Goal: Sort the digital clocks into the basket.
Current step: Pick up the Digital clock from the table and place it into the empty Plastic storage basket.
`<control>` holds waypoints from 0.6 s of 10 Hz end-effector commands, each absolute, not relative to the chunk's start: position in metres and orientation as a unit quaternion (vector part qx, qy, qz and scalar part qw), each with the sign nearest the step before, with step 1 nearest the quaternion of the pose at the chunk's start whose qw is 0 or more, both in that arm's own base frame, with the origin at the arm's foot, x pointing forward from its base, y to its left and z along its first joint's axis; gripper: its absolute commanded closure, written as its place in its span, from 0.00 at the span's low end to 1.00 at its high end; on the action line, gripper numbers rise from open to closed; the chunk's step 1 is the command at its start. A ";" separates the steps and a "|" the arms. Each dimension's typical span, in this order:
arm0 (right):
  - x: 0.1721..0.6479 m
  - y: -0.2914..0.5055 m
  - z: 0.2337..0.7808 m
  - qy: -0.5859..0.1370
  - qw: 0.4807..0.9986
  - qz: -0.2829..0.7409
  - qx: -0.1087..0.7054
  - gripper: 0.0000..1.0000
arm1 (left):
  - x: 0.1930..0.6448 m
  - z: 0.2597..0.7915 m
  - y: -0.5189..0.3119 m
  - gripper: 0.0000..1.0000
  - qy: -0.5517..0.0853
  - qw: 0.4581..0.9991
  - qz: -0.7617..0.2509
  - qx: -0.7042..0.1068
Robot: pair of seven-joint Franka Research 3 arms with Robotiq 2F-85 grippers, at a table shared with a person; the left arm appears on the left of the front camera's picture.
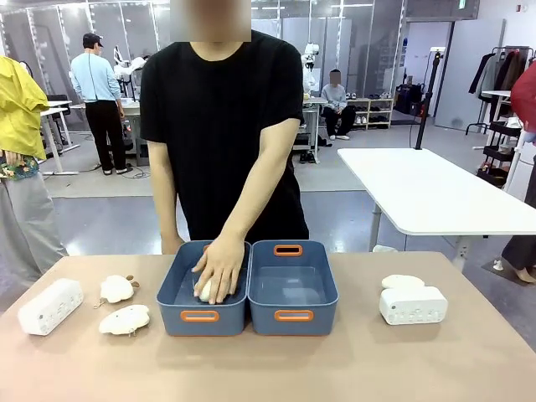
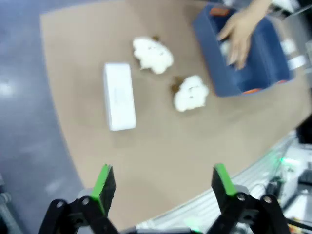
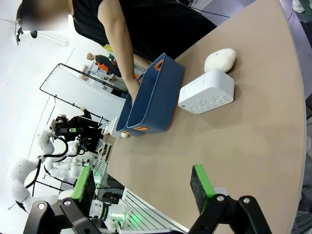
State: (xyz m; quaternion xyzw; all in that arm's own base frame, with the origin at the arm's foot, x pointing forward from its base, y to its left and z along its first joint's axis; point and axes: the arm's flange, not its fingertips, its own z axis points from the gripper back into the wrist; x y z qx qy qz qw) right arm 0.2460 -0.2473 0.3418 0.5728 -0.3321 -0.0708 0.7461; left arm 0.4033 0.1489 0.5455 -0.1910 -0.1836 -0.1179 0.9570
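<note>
We see the hand (image 1: 219, 266) covering most of a pale thing (image 1: 203, 291) in the left bin (image 1: 173, 295), and we can't tell what it is. The left wrist view is blurred, so the clock (image 2: 119, 96) shows no detail.

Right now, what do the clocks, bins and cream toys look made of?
Left clock, right clock: probably hard plastic, smooth matte white, moulded buttons. Left bin, right bin: moulded plastic, blue, faint sheen. Far left toy, near left toy: plush, fuzzy lumpy surface.

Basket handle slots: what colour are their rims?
Orange handle slots on blue baskets; clearest in front view.
</note>
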 end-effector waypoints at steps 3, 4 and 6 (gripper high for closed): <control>0.244 -0.248 0.343 -0.335 0.744 -0.067 0.574 0.00 | 0.432 0.502 0.077 0.00 -0.076 0.958 -0.253 0.112; 0.244 -0.248 0.343 -0.335 0.744 -0.067 0.574 0.00 | 0.439 0.480 0.067 0.00 -0.062 0.957 -0.258 0.119; 0.244 -0.248 0.343 -0.335 0.744 -0.067 0.574 0.00 | 0.433 0.447 0.055 0.00 -0.066 0.964 -0.246 0.082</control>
